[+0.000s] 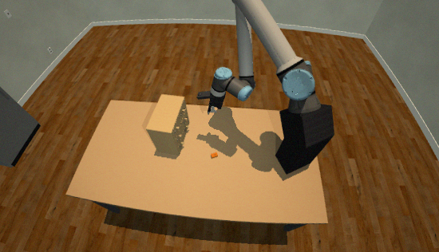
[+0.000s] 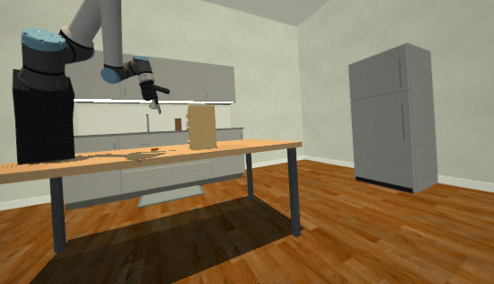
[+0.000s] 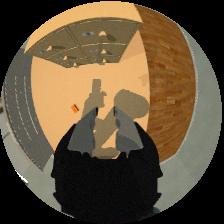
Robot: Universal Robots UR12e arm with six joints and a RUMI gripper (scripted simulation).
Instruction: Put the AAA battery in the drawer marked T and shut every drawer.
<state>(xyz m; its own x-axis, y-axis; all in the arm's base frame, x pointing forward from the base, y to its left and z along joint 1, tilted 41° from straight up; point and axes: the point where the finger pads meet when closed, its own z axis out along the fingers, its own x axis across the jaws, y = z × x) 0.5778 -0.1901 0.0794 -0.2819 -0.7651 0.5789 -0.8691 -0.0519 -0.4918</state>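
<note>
The chest (image 1: 167, 113) (image 2: 203, 128) (image 3: 75, 37) stands upright on the table (image 1: 132, 181) (image 2: 269, 143) (image 3: 50, 95). Its drawer front with knobs and small labels faces the arm's side; the drawers look shut, and the letters are too small to read. My gripper (image 1: 212, 112) (image 2: 157, 109) (image 3: 105, 107) points down above the table, in front of the drawer face and towards the far edge in the top view. Its fingers are parted by a narrow gap with nothing between them. I cannot make out the AAA battery in any view.
A small orange block (image 1: 214, 155) (image 2: 154, 149) (image 3: 75, 108) lies on the table in front of the chest. The arm's black pedestal (image 1: 305, 137) (image 2: 44, 123) stands at the other end of the table. The arm's shadow falls across the table between them.
</note>
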